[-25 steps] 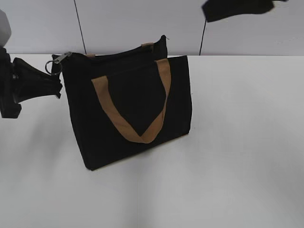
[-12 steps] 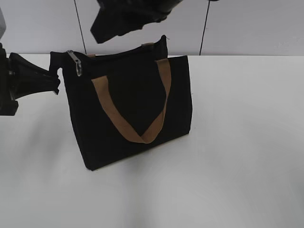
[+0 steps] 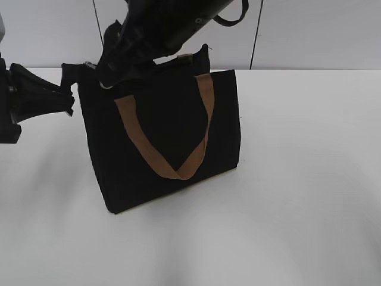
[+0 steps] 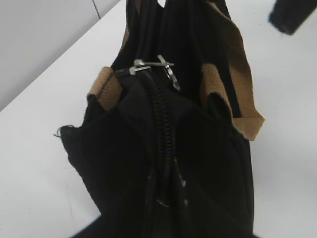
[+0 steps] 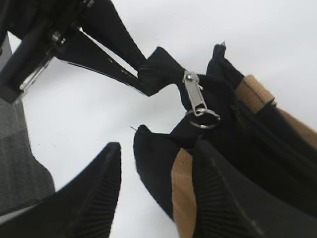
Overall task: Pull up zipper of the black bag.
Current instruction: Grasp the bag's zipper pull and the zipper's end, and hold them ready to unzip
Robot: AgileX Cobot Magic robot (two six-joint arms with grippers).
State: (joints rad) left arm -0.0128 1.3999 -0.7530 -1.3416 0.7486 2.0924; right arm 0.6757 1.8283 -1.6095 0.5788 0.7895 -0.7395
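Note:
The black bag (image 3: 166, 131) stands upright on the white table, tan handles hanging down its side. My left gripper (image 3: 69, 95) is shut on the fabric tab at the bag's left end; the right wrist view shows its fingers (image 5: 130, 69) pinching that tab. The zipper line (image 4: 161, 124) runs along the top to the silver pull (image 4: 167, 73). My right gripper (image 3: 106, 78) is open over the bag's top left corner. In the right wrist view it (image 5: 158, 146) straddles the bag's corner, just short of the pull and its ring (image 5: 200, 106).
The white table (image 3: 297, 208) spreads in front of and to the right of the bag. A grey panelled wall (image 3: 309, 36) stands close behind it. The right arm (image 3: 161, 24) reaches in from the top across the bag's rear.
My right arm has swung down and leftward from the top of the view to the bag's top left corner, hiding the pull in the exterior view. The left gripper and bag stay put.

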